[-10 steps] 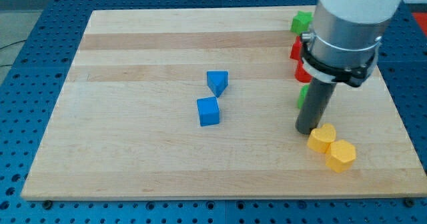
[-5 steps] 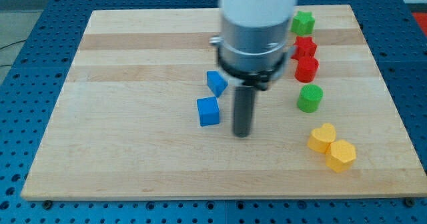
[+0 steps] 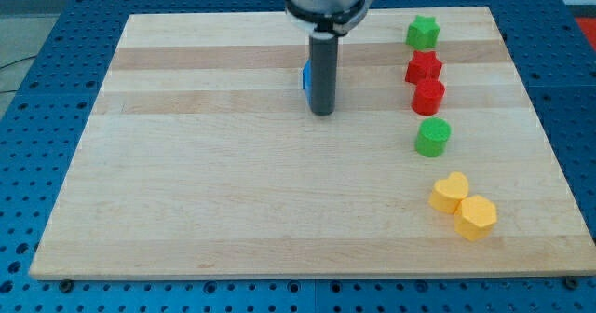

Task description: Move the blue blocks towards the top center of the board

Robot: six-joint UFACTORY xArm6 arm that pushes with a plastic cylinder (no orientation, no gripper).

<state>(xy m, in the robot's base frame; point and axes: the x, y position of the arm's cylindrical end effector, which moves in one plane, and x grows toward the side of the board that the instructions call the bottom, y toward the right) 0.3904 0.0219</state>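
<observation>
One blue block in sight: a sliver of blue (image 3: 304,76) shows at the rod's left edge; shape cannot be made out, the rest is hidden behind the rod.
Board: pale wooden board (image 3: 205,192) on a blue perforated table (image 3: 28,71).
Blue block position: upper middle of the board, a little below the top edge.
Rod: dark, straight, upright, descending from the view's top.
My tip: my tip (image 3: 322,113) rests on the board just right of and below the blue sliver, apparently touching it; it grips nothing, being a plain rod.
Right column, top to bottom: green star-shaped block (image 3: 422,32); red block (image 3: 423,67) touching red cylinder (image 3: 429,97); green cylinder (image 3: 433,137).
Lower right: yellow heart-shaped block (image 3: 450,191) touching yellow hexagonal block (image 3: 476,216).
</observation>
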